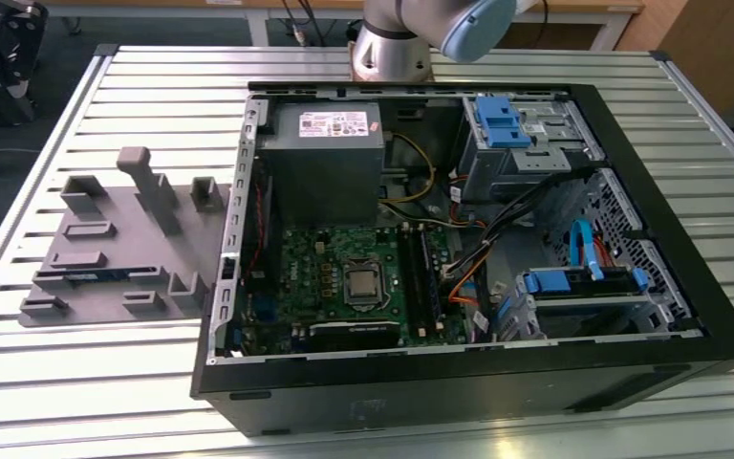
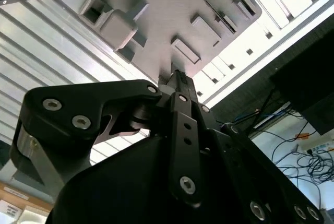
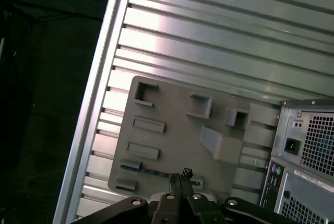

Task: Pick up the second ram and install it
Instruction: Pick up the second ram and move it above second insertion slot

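Gripper (image 3: 179, 178), clenched empty, hovers above the second ram (image 3: 148, 171) in the holder tray (image 3: 172, 104); probably light, stiff, fragile, best pinched edgewise.

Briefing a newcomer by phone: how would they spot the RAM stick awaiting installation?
On the slatted metal table, on the exterior view's left of the open computer case, lies a grey holder tray. In its near half a slim stick, the second ram, sits in a slot. It is the only dark-blue piece among grey blocks.
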Tool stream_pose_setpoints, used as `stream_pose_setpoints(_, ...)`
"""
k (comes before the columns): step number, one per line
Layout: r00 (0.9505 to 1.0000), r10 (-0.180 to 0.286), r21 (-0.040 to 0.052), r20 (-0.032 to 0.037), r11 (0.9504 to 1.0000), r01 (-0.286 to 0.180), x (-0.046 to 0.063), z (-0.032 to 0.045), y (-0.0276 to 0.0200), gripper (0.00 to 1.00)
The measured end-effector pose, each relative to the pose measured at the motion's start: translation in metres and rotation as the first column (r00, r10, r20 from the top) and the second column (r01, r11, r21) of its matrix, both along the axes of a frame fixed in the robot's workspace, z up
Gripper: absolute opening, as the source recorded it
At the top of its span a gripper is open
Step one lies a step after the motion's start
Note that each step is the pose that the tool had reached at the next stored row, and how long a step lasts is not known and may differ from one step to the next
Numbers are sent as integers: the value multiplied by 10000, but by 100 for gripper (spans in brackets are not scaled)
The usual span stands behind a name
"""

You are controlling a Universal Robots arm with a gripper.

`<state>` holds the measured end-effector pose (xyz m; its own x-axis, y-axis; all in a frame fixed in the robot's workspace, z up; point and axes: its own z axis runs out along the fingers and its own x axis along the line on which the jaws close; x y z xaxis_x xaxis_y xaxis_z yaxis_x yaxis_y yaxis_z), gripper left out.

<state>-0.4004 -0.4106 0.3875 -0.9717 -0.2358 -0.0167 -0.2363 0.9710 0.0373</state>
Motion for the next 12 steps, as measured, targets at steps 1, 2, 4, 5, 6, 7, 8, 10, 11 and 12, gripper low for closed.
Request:
stream_pose_setpoints(1, 9999, 170, 0, 0, 9999, -170, -1, -2, 0, 11)
stream_pose_setpoints(2, 9995, 327, 0, 0, 9995, -327, -1, -4, 0, 11)
stream_pose_setpoints(4, 9980, 628, 0, -2, 9980, -628, -2, -9, 0, 11)
stream_pose_setpoints(5, 9960, 895, 0, -5, 9960, -895, -4, -12, -1, 11)
stream_pose_setpoints(6, 9947, 1025, 0, -6, 9947, -1025, -6, -14, -1, 11)
stream_pose_setpoints(7, 9921, 1255, 1, -8, 9921, -1255, -11, -20, 0, 11)
stream_pose_setpoints(8, 9904, 1384, 1, -9, 9904, -1384, -12, -22, 0, 11)
stream_pose_setpoints(10, 9864, 1644, 1, -10, 9864, -1644, -15, -26, -1, 11)
stream_pose_setpoints(11, 9843, 1766, 1, -11, 9843, -1766, -17, -28, -1, 11)
stream_pose_setpoints(12, 9821, 1883, 1, -12, 9821, -1883, -19, -30, -1, 11)
